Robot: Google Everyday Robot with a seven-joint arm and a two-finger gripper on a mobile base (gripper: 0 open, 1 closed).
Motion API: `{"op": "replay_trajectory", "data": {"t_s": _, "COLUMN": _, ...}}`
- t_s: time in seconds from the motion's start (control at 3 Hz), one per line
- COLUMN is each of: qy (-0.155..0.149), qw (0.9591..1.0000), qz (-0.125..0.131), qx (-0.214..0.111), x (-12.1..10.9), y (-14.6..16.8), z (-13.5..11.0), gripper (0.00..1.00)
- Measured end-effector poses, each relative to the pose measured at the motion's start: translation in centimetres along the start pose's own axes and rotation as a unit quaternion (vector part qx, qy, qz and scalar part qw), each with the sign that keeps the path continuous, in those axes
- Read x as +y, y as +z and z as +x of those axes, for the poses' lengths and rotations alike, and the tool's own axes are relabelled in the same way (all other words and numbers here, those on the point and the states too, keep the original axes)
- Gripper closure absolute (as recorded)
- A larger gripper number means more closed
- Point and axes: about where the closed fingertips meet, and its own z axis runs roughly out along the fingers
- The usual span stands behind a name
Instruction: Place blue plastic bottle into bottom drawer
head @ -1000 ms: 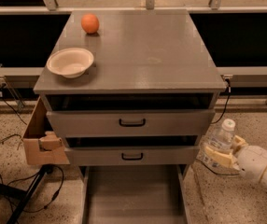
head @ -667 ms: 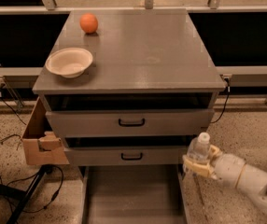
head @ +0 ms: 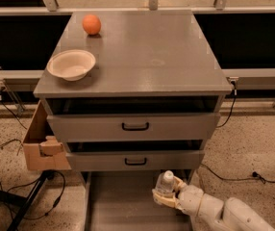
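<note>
The blue plastic bottle [head: 166,184], small and clear with a white cap, stands upright in my gripper [head: 167,194]. The gripper is shut on the bottle and reaches in from the lower right on a white arm. It holds the bottle over the right part of the bottom drawer [head: 120,203], a long grey tray pulled out below the two drawers with black handles. I cannot tell whether the bottle's base touches the drawer floor.
A grey cabinet [head: 142,57] carries a white bowl [head: 71,64] and an orange [head: 92,24] on its top. A cardboard box [head: 42,144] stands at the cabinet's left. Cables lie on the speckled floor on both sides.
My gripper has carried the bottle left and down, from beside the cabinet's right edge to over the open bottom drawer.
</note>
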Motion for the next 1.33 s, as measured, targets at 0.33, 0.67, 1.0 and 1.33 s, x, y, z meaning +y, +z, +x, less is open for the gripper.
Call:
{"op": "replay_trajectory", "data": {"t_s": 0.33, "qy": 0.000, "qw": 1.0000, "qz": 0.000, "qx": 0.000, "x": 0.0, "y": 0.0, "z": 0.0, "gripper": 1.00}}
{"op": "replay_trajectory", "data": {"t_s": 0.67, "qy": 0.017, "qw": 0.9996, "qz": -0.020, "qx": -0.014, "x": 0.9, "y": 1.9, "z": 0.5, "gripper": 1.00}}
{"op": "replay_trajectory", "data": {"t_s": 1.0, "qy": 0.048, "qw": 0.9960, "qz": -0.068, "qx": -0.034, "x": 2.7, "y": 6.9, "z": 3.6, "gripper": 1.00}}
{"op": "replay_trajectory", "data": {"t_s": 1.33, "qy": 0.068, "qw": 0.9889, "qz": -0.121, "qx": -0.053, "x": 5.2, "y": 14.2, "z": 8.0, "gripper": 1.00}}
